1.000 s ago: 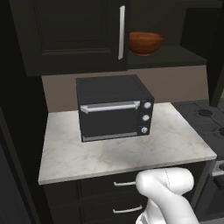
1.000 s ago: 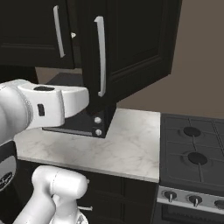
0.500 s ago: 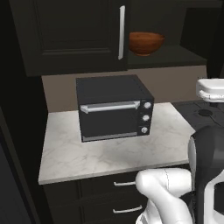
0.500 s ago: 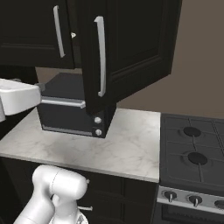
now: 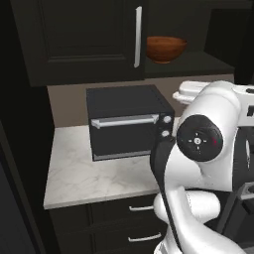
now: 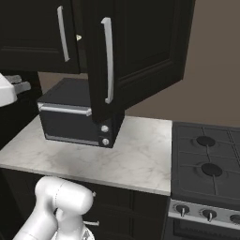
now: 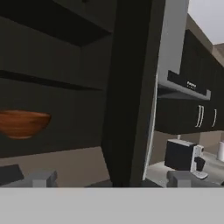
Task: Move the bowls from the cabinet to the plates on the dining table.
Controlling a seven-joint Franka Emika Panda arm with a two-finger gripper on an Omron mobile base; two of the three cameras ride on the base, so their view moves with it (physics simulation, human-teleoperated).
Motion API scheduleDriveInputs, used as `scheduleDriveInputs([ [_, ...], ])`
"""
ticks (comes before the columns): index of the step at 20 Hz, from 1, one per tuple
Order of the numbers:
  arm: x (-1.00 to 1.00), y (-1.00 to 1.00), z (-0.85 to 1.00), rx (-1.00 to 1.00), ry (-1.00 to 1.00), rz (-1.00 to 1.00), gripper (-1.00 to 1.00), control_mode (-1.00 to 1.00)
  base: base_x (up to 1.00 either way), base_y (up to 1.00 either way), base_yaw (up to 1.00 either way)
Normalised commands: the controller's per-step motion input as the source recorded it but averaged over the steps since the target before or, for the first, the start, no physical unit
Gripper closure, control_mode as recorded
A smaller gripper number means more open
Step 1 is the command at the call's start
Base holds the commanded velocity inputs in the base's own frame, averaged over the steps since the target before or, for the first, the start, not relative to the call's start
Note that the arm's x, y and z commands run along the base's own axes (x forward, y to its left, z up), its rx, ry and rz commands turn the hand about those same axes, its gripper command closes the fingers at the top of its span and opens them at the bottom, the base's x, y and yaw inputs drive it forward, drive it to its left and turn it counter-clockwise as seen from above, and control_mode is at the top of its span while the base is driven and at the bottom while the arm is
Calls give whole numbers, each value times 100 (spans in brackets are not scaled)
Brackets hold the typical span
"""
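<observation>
A glossy reddish-brown bowl (image 5: 166, 48) sits on the lower shelf of the dark cabinet (image 5: 79, 39), just right of the shut door with the silver bar handle. In the hand view this bowl (image 7: 22, 124) is at the left, on the shelf and some way ahead. My gripper (image 7: 111, 181) is open with nothing between its fingertips (image 7: 41, 178), and it faces the edge of the open cabinet door (image 7: 131, 87). The same open door (image 6: 140, 47) swings out over the counter in the right base view. The plates and the dining table are out of view.
A black toaster oven (image 5: 126, 121) stands on the small marble counter (image 6: 117, 157) under the cabinet. A black stove (image 6: 206, 159) adjoins the counter on the right. My arm's wrist (image 5: 208, 149) bulks at the right of the left base view. A range hood (image 7: 183, 83) and a coffee machine (image 7: 181, 155) lie beyond the door.
My arm has swung out of the right base view toward its left edge and has risen large into the right of the left base view. The bowl has not moved.
</observation>
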Motion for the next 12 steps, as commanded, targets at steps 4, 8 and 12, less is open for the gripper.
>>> scheduleDriveInputs([
  [4,46,31,0,-2,-1,-31,-100,-100,0,0,0],
  [8,42,8,0,-1,0,-29,-100,-100,0,0,0],
  [12,35,-6,1,0,0,-23,-100,-100,0,0,0],
])
